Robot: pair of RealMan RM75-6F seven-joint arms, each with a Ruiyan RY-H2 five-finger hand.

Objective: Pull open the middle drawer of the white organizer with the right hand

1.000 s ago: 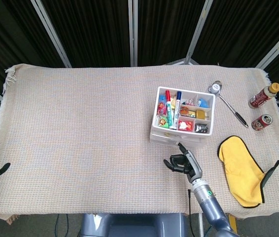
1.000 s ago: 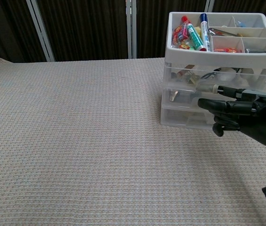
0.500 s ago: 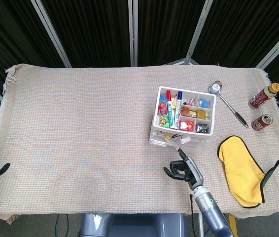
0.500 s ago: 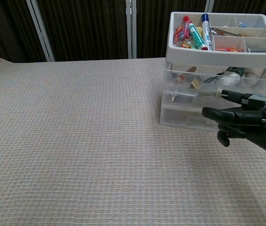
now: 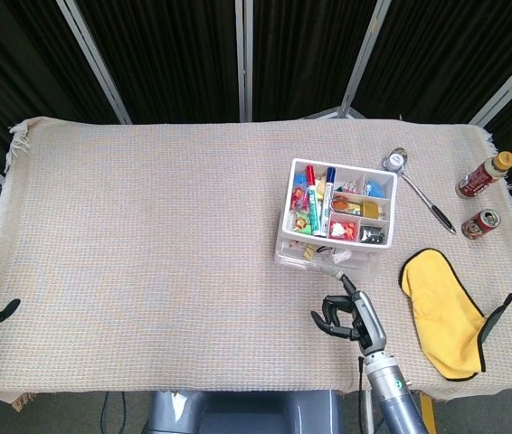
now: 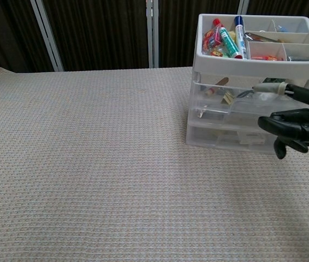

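The right hand (image 5: 351, 316), fingers curled on nothing visible, hangs just in front of the white organizer (image 5: 336, 217). The middle drawer (image 6: 236, 106) juts toward it, its long axis across the hand's pull line. Yellow cloth (image 5: 441, 307) lies to the right, out of the way.

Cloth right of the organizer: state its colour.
The cloth is yellow with a dark edge; the head view shows it best.

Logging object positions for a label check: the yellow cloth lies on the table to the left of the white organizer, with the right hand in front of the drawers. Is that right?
Not quite. The head view shows the yellow cloth lying to the right of the white organizer, not the left. The right hand is indeed in front of the drawers.
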